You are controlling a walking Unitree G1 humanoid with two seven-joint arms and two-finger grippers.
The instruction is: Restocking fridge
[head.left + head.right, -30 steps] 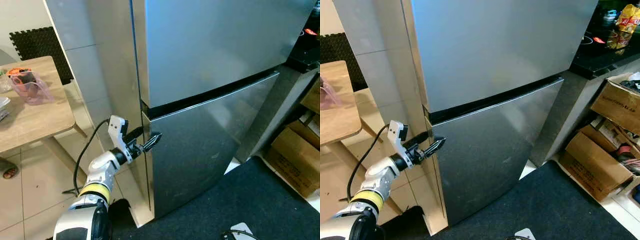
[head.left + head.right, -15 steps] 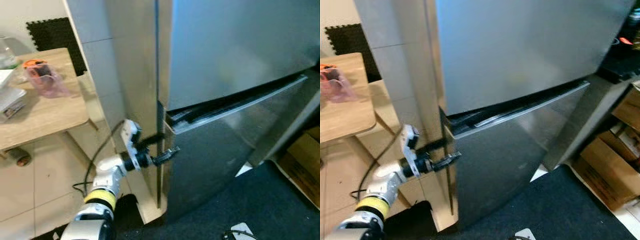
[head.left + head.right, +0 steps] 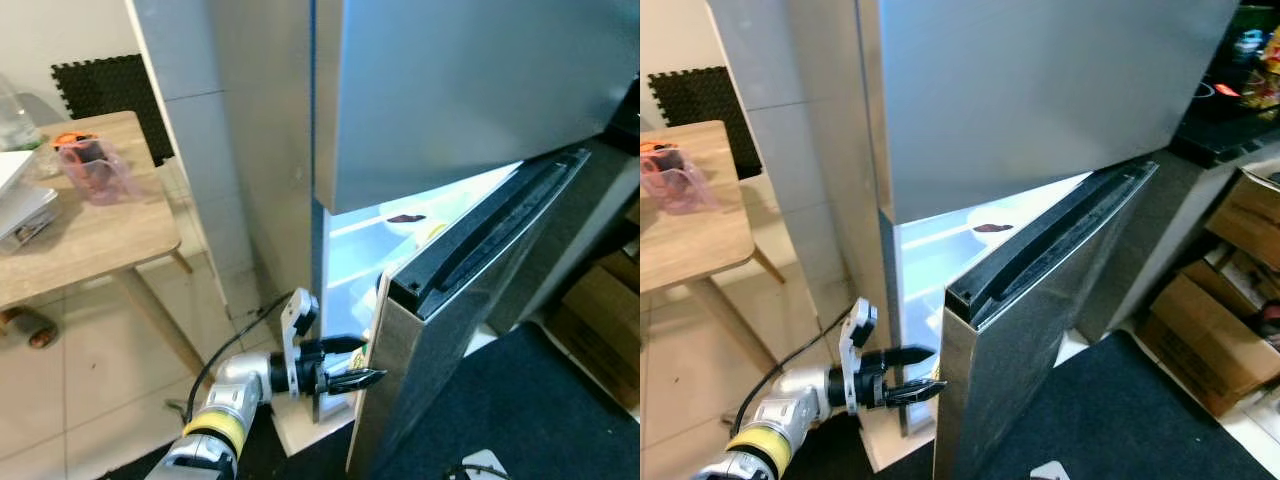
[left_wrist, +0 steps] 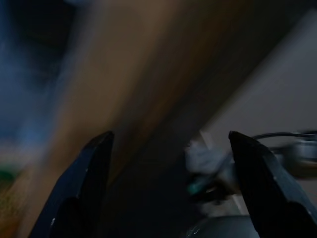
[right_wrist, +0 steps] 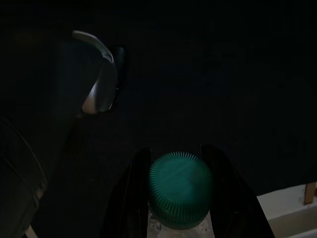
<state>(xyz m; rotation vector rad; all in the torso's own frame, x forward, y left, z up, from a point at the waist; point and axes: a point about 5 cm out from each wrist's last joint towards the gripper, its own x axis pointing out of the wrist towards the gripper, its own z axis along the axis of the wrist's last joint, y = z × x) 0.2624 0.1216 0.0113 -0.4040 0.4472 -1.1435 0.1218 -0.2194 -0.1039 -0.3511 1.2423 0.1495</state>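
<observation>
At the foot of the fridge (image 3: 450, 90), the left claw (image 3: 352, 364) sits against the free edge of the lower door (image 3: 1040, 330), its two black fingers (image 3: 345, 345) parted, one above the other, with the door's edge just beside their tips. That lower door stands swung partly out, its dark gasket showing along the top, while the upper door (image 3: 1040, 90) stays flush and closed. Behind the opened door the lit white interior (image 3: 360, 250) shows one shelf with a pale bowl-like item (image 3: 990, 225) on it; what else lies inside is too small to tell. The left wrist view is blurred, showing both fingers wide apart against a brownish panel.

One bottle with a green ribbed cap (image 5: 181, 187) is clamped between the two fingers of the right claw (image 5: 179, 198), seen in the very dark right wrist view, with a silver part of the robot nearby.

Off to the robot's left, one wooden surface (image 3: 80, 235) carries one pink plastic container (image 3: 92, 167). One black foam mat (image 3: 100, 85) leans against the wall behind it. To the right, two cardboard boxes (image 3: 1205, 325) sit on the floor beside a dark rug (image 3: 1120, 420).
</observation>
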